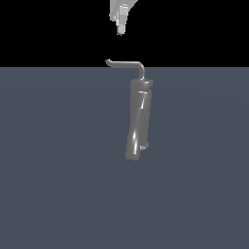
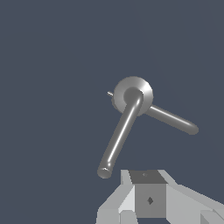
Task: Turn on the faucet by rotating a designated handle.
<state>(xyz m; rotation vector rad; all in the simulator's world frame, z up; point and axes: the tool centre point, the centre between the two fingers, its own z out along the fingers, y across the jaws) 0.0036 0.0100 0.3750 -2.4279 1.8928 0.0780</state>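
One handle (image 1: 125, 63), thin L-rod, hooked tip pointing toward exterior view's left. One gripper (image 1: 121, 33) above it, apart; fingers look close together, nothing held. One faucet (image 1: 138, 119) upright on grey floor (image 1: 53, 165), near its middle.

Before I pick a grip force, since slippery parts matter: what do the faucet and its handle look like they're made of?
Both look like polished grey metal, though it's only a render. The faucet shows bright streaks along its thick tube. The handle, a thin bent rod, has the same glossy sheen in the wrist view. Probably smooth and slippery.
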